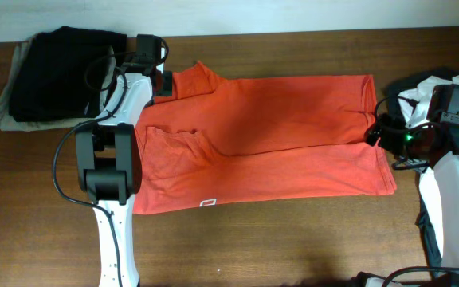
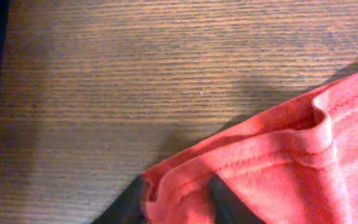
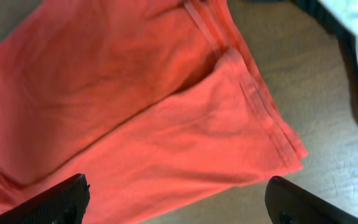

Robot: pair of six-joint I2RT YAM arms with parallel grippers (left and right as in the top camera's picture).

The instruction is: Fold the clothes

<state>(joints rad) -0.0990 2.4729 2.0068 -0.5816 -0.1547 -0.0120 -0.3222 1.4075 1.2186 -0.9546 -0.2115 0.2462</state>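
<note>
The red-orange short-sleeved fabric T-shirt (image 1: 277,135) lies flat across the middle of the brown wooden table (image 1: 293,247), one layer lapped over another, so a lengthwise fold seems begun. At its right hem the right gripper (image 3: 188,205) hovers with its fingers spread wide, holding nothing. Farther off, at the shirt's far-left corner, the left gripper (image 2: 176,202) is closing on a hemmed edge, probably to carry it over. No bin or basket shows. A black folded garment (image 1: 62,68) sits far left.

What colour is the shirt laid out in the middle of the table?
The shirt is red-orange; the overhead view shows it best.
</note>
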